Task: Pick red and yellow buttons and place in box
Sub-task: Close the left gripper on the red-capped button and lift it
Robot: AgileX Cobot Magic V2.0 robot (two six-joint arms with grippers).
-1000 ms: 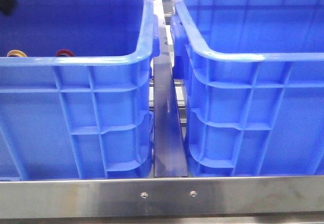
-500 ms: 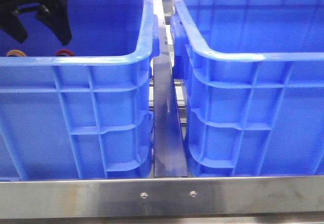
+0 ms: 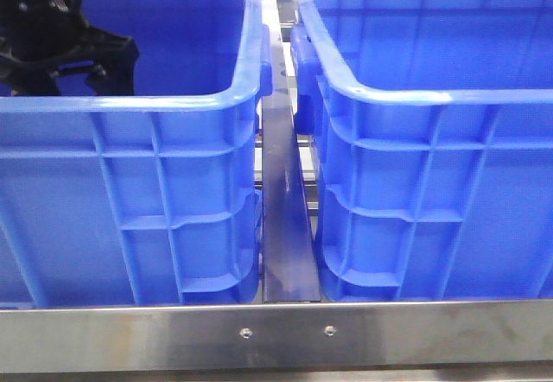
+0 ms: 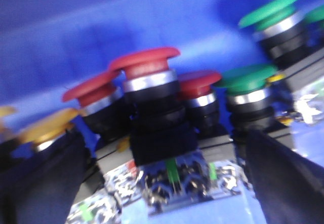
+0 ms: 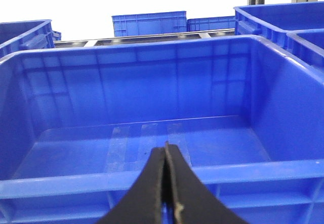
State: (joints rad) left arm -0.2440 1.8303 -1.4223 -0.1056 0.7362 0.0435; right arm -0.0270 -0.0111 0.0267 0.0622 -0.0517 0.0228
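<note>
Reaching phase: left gripper (image 4: 162,183), jaws spread, is lowered around the dark red domed push-button (image 4: 147,64). Closure is needed next. Right gripper (image 5: 165,183), jaws clenched empty, is parked before the ribbed blue plastic crate (image 5: 152,178).

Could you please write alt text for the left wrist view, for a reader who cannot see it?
Close, blurred view of mushroom-head push buttons standing inside a blue crate: three red buttons centre, green buttons to one side, a yellow button opposite. The left gripper's dark fingers flank them, open.

Red buttons (image 4: 147,64), yellow (image 4: 48,127) and green ones (image 4: 245,79) crowd tightly between the left claw (image 4: 162,173) fingers. The right box (image 5: 152,133) lies open, unobstructed.
</note>
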